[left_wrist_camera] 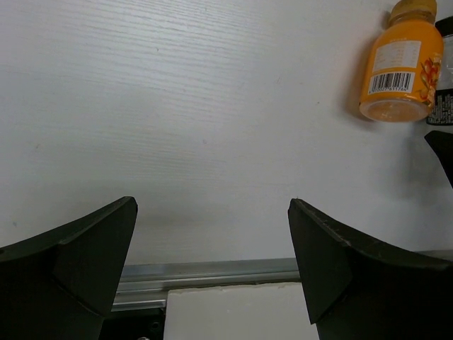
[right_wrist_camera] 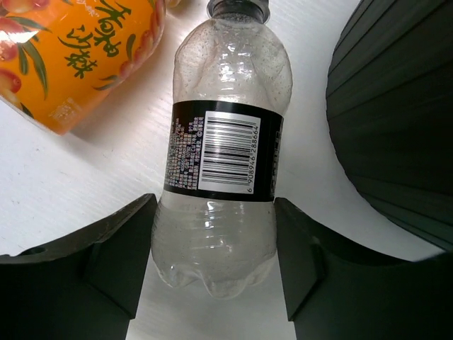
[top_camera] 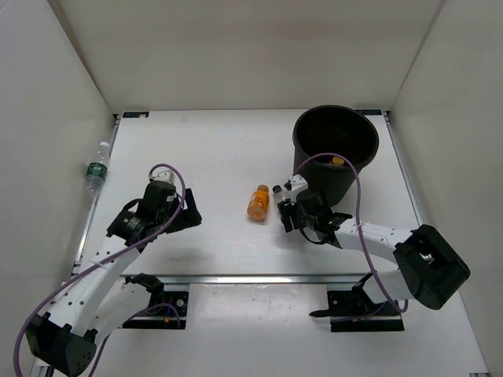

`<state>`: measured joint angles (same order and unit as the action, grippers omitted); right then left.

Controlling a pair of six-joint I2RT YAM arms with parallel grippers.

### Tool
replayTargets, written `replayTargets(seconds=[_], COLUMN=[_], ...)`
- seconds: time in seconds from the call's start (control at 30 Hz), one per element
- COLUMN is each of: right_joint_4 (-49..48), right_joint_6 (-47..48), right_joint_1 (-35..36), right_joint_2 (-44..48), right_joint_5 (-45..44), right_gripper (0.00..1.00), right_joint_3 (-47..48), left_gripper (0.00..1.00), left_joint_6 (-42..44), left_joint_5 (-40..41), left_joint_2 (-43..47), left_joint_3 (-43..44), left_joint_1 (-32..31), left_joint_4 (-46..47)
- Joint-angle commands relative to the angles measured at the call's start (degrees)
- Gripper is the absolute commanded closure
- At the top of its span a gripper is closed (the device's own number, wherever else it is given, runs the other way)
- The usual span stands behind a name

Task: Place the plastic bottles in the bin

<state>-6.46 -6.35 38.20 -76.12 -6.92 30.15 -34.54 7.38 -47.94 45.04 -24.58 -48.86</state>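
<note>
A tiny clear bottle with a dark cap and black label point(right_wrist_camera: 223, 177) lies on the table beside the black bin point(right_wrist_camera: 396, 120). My right gripper point(right_wrist_camera: 214, 205) is shut on its base, one finger on each side. In the top view the right gripper point(top_camera: 289, 206) is just left of the bin point(top_camera: 334, 179). A short orange bottle point(top_camera: 258, 202) lies left of it and also shows in the right wrist view point(right_wrist_camera: 78, 57) and the left wrist view point(left_wrist_camera: 398, 67). A green-label bottle point(top_camera: 96, 169) lies at the far left edge. My left gripper point(top_camera: 185, 214) is open and empty point(left_wrist_camera: 212, 205).
An orange object point(top_camera: 338, 161) shows inside the bin. White walls enclose the table on three sides. A metal rail point(left_wrist_camera: 212, 273) runs along the near table edge below the left gripper.
</note>
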Motion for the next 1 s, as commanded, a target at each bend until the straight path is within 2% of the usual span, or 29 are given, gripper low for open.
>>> replayTargets(seconds=[0.0,0.03,0.13,0.33,0.5,0.63,0.73,0.83,0.9,0.93,0.97], right_joint_4=[-4.01,-3.13,1.16,9.70,10.24,12.52,12.35,15.41,17.70,18.67,19.89], right_joint_6=[-1.04,-0.86,-0.51,-2.00,-0.08,5.89,7.67,3.48,2.13,0.65,-0.15], right_joint_1=[0.65,1.52,3.72,8.82,9.62,9.54,3.74,-6.70,-14.08,-15.07,-17.60], right_joint_2=[-0.79,-0.70,2.28,13.87,20.48,21.10,20.75,19.08,18.11,17.67,17.23], right_joint_5=[-1.07,-1.60,-3.19,-0.31,4.28,-2.99,-4.95,-0.22,3.64,3.49,3.40], right_gripper=[0.54,0.61,0.70,0.75,0.77,0.78,0.78,0.77,0.77,0.75,0.68], right_joint_3=[0.69,0.96,3.33,11.66,19.67,30.13,34.53,36.82,38.05,38.23,38.05], left_gripper=[0.01,0.01,0.01,0.01,0.02,0.01,0.01,0.01,0.01,0.02,0.01], left_joint_6=[0.97,1.23,2.29,3.87,4.93,7.21,12.72,16.16,17.92,19.59,20.13], left_joint_5=[-0.70,-1.31,-0.87,-1.48,-2.81,-5.26,-7.12,-10.62,-11.59,-10.81,-9.85], left_joint_2=[-0.13,-0.22,-0.74,-2.24,-5.92,-12.51,-21.47,-33.84,-38.77,-41.33,-42.66], left_joint_3=[2.68,2.86,3.65,5.32,5.68,6.90,9.36,14.18,17.00,18.41,19.38], left_joint_1=[-0.56,-0.21,-0.21,0.23,-0.38,-0.91,-1.44,-0.56,-0.21,-0.29,-0.03], left_joint_4=[-0.62,-0.53,-0.62,1.75,7.10,16.74,26.41,32.57,36.27,37.42,39.00])
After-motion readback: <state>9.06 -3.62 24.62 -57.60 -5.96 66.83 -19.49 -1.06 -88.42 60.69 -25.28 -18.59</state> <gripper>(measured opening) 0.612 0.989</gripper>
